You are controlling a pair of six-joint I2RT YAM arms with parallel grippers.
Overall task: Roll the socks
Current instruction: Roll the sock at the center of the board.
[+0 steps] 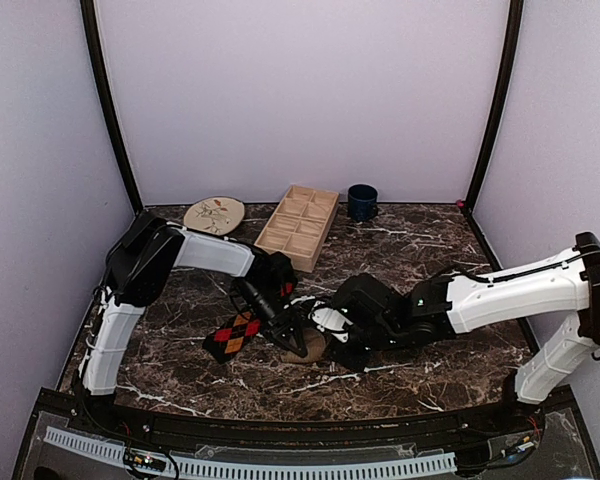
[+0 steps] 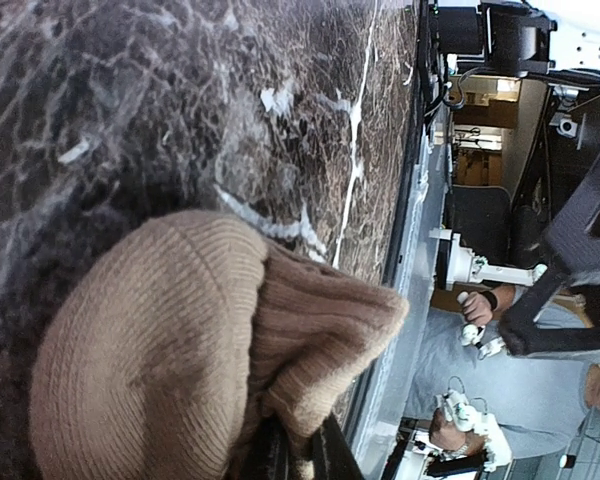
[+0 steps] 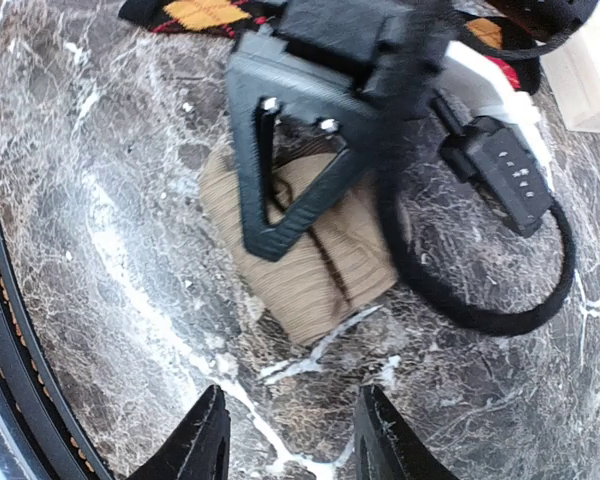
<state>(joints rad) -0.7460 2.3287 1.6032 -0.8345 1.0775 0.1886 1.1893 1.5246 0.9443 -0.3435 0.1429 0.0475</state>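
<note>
Tan sock (image 1: 306, 346) bundled on the tabletop (image 1: 410, 240) — argyle sock (image 1: 234, 334) flat beside it.
Left end effector (image 1: 286, 334) pinches the roll's edge, likely to stop it unrolling — right end effector (image 3: 290, 440) hovers spread, just short of it.

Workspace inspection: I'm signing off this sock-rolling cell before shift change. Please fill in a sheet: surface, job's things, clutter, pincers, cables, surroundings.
Surface: dark marble-patterned tabletop.
Job's things: tan ribbed knit sock bunched mid-table; black argyle fabric sock flat to its left.
Clutter: compartmented wooden tray, dark blue mug, round beige plate, at the far edge.
Pincers: left pincer shut on the tan sock; right pincer open, empty, near it.
Cables: black cable looped by the left wrist.
Surroundings: lilac walls; person beyond the near edge.
</note>
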